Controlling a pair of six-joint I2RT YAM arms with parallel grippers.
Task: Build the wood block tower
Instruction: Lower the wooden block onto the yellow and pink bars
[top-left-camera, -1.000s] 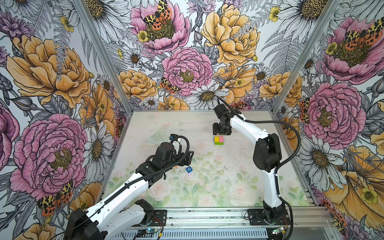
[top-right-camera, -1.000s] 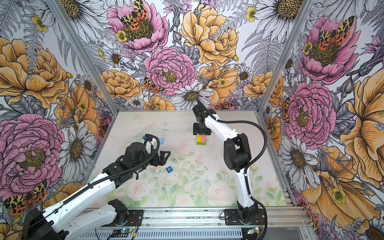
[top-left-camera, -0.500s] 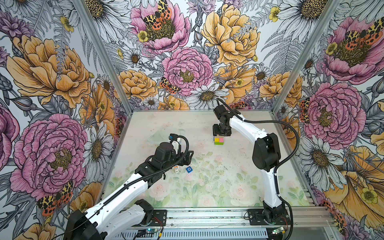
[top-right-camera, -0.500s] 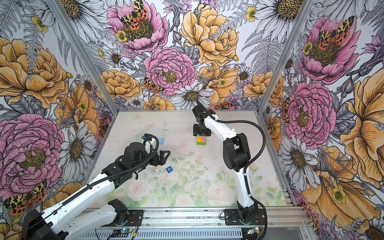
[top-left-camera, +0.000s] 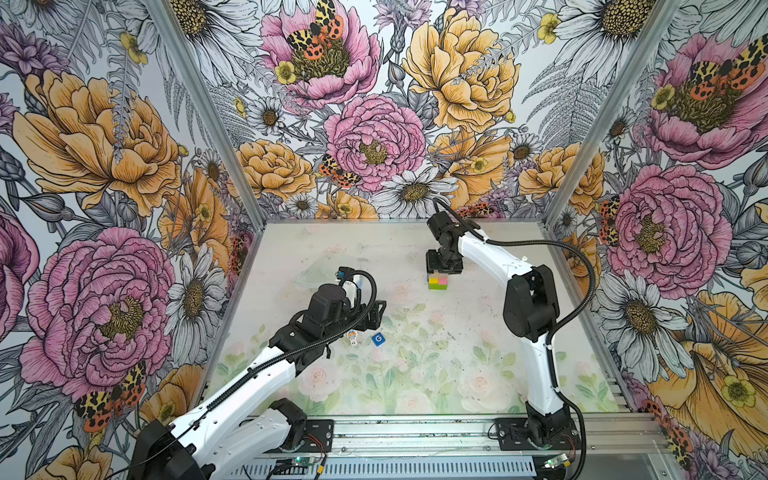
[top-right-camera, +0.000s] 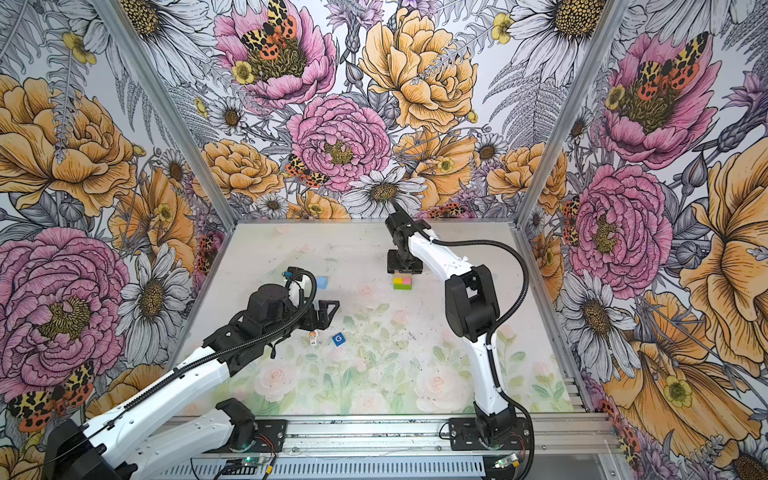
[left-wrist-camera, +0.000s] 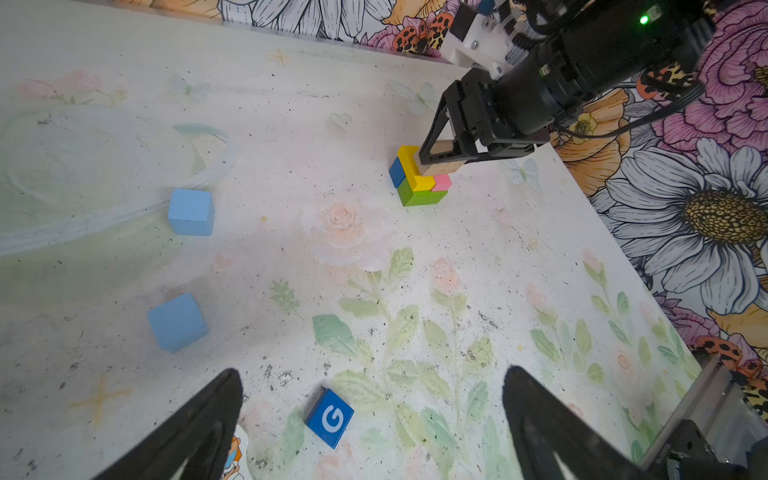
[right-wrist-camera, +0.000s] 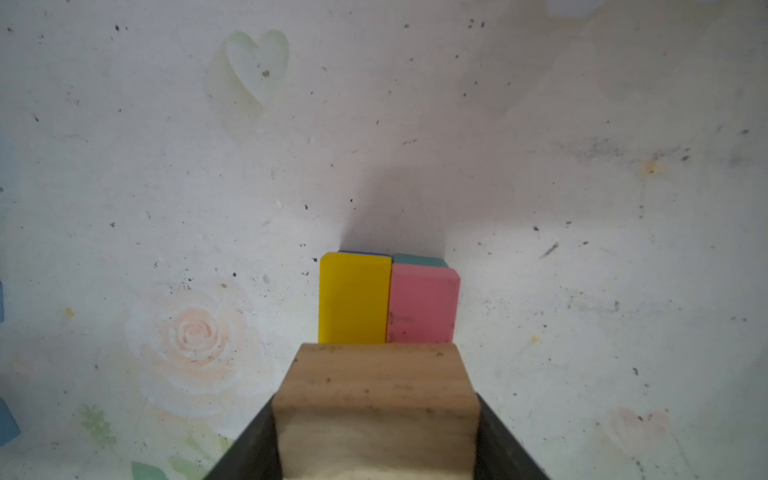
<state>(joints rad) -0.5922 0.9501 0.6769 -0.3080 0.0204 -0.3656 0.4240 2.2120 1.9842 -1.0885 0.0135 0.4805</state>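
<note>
Wrist views show right fingers (right-wrist-camera: 249, 449) clamping tan brick (right-wrist-camera: 374, 386) unseen from above; left fingers (left-wrist-camera: 199, 424) spread wide

Floral walls (top-left-camera: 374, 137), pale speckled floor (top-left-camera: 419, 374)

Left arm (top-left-camera: 257, 372) and right arm (top-left-camera: 537, 370), each of white link shells and black joint housings, with a ribbed black cable conduit (top-left-camera: 523, 242) looped alongside, a black screwed base plate (top-left-camera: 509, 434) on an aluminium rail (top-left-camera: 415, 432), and a green indicator light (left-wrist-camera: 643, 19) on the right wrist.

The right fingers (top-left-camera: 432, 266) hang just above the block tower (top-left-camera: 437, 283).
</note>
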